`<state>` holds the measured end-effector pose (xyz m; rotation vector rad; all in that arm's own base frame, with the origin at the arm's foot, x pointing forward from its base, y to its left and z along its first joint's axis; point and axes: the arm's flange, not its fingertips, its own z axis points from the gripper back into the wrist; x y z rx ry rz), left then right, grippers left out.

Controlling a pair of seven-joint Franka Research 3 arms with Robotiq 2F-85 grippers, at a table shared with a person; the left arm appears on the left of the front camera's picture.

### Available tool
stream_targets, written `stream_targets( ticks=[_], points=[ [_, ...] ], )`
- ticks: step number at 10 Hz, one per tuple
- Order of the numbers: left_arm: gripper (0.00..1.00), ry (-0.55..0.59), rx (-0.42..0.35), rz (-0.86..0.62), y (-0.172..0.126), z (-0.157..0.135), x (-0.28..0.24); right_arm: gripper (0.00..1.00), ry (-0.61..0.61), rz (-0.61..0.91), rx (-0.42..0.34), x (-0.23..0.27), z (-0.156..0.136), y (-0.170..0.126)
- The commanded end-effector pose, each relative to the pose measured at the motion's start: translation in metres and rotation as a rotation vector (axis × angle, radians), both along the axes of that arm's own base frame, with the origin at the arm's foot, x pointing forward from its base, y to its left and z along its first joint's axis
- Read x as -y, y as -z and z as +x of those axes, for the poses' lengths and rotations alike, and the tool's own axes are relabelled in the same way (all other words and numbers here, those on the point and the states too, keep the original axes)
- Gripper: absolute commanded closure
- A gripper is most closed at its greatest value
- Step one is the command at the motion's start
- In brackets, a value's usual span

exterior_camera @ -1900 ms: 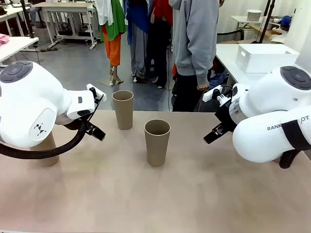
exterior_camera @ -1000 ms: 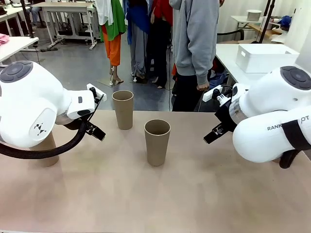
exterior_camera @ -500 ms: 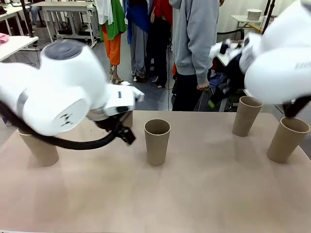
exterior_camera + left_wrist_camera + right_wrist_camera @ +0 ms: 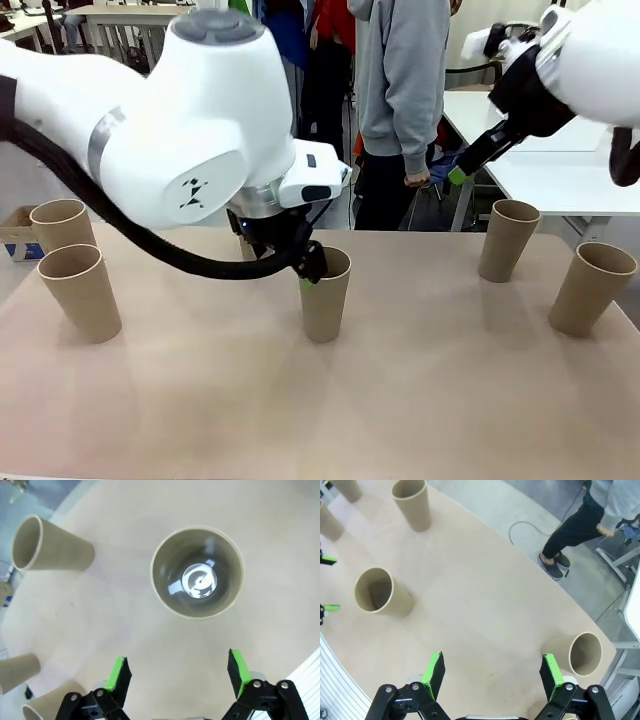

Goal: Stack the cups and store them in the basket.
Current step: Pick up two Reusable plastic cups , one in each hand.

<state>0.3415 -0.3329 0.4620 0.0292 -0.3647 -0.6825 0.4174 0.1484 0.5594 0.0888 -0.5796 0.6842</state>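
The middle cup [image 4: 325, 295] stands upright at the centre of the desk [image 4: 400, 400], mouth up and empty. The left claw [image 4: 308, 268] hangs at the cup's rim on the 10 o'clock side. Its fingers are spread wide and hold nothing. In that arm's wrist view, the cup's round mouth lies at about 12 o'clock, just ahead of the green pads [image 4: 120, 672] and apart from them.

At 9 o'clock on the desk stand the near left cup [image 4: 80, 290] and, just behind it, the far left cup [image 4: 62, 225]. At 3 o'clock stand the far right cup [image 4: 508, 240] and, near it toward the desk edge, the near right cup [image 4: 592, 288]. All four are upright and separate, none stacked.

The right claw [image 4: 460, 172] is raised well above the desk at about 2 o'clock, wide open and empty, with bare desk below it in its wrist view. A person in a grey top [image 4: 400, 80] stands at 12 o'clock beyond the far edge.
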Motion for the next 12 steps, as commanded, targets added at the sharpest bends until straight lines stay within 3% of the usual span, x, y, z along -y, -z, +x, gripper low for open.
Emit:
stream_targets(
  ticks=[1,2,3,4,6,9,10,12],
  points=[
    [0.00,0.010,0.017,-0.006,0.007,-0.004,-0.014,0.00,0.022,0.001,0.020,-0.003,0.002,0.007],
    [0.00,0.000,0.000,0.000,0.000,0.000,0.000,0.00,0.000,0.000,0.000,0.000,0.000,0.000],
    [0.00,0.027,0.019,-0.036,-0.035,0.015,-0.016,0.00,-0.034,0.046,-0.013,0.021,0.020,-0.023],
    [0.00,0.049,-0.026,-0.118,-0.066,0.036,-0.053,0.00,-0.058,0.079,-0.024,0.048,0.033,-0.039],
    [0.00,0.108,-0.098,-0.243,-0.101,0.062,-0.119,0.00,-0.109,0.159,-0.019,0.105,0.035,-0.052],
    [0.00,0.281,-0.188,-0.390,-0.125,0.061,-0.241,0.00,-0.208,0.340,-0.005,0.209,0.007,-0.044],
    [0.00,0.330,-0.182,-0.429,-0.136,0.050,-0.284,0.00,-0.247,0.383,0.028,0.235,-0.007,-0.038],
    [0.00,0.385,-0.081,-0.477,-0.158,0.021,-0.359,0.00,-0.301,0.426,0.072,0.262,-0.023,-0.023]
  ],
)
